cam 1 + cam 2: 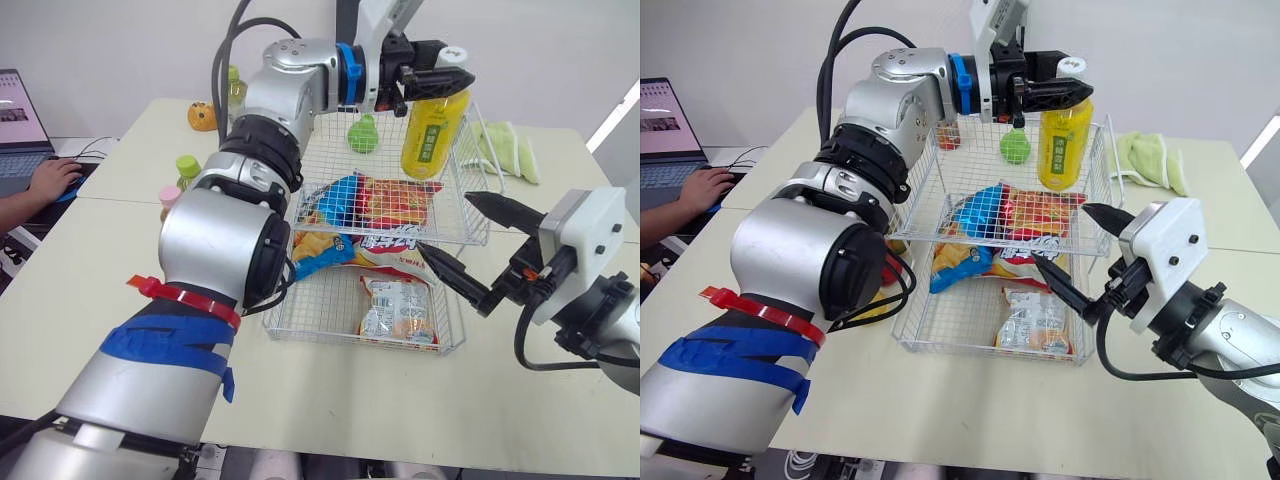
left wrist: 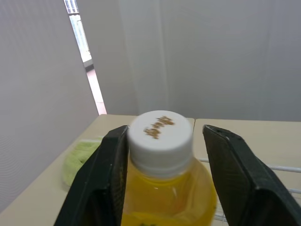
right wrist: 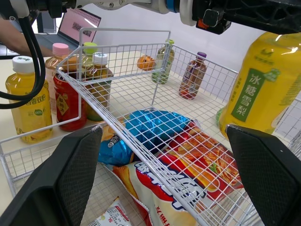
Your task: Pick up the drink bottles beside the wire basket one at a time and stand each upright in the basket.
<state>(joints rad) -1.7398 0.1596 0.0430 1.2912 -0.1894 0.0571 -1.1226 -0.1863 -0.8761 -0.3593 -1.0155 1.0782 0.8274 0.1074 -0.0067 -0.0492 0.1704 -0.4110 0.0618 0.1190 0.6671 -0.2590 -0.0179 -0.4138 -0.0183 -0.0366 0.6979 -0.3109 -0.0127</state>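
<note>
- Left eye view: the left gripper (image 1: 455, 82) has its jaws opening around the neck of a yellow plastic drink bottle with a white cap (image 1: 432, 135). The bottle is in the far right corner of the white wire basket (image 1: 350, 343) on the cream tabletop (image 1: 90, 270). The right gripper (image 1: 448, 222) hovers at the basket's right side, jaws spread wide and empty.
- Right eye view: the bottle's base sits low beside a green pear-shaped object (image 1: 1015, 147); whether it touches the basket floor cannot be told. The step would go best if the bottle is let go gently and only once it stands.
- Left wrist view: one black finger (image 2: 106, 179) is still close to the neck, while the other stands just off the cap and seems to meet the shoulder lower down. The grip is loosening, so slow moves suit it.
- Right wrist view, the count:
  - One basket and one bottle in it.
  - Four bottles just outside the left wall: yellow white-capped bottle (image 3: 26, 103), red pink-capped bottle (image 3: 66, 103), green-capped bottle (image 3: 89, 47), dark white-capped bottle (image 3: 99, 75).
  - Two beyond the far wall: slim green bottle (image 3: 163, 63), dark purple-capped bottle (image 3: 193, 77).
  - Three snack bags (image 3: 155, 129) inside.
</note>
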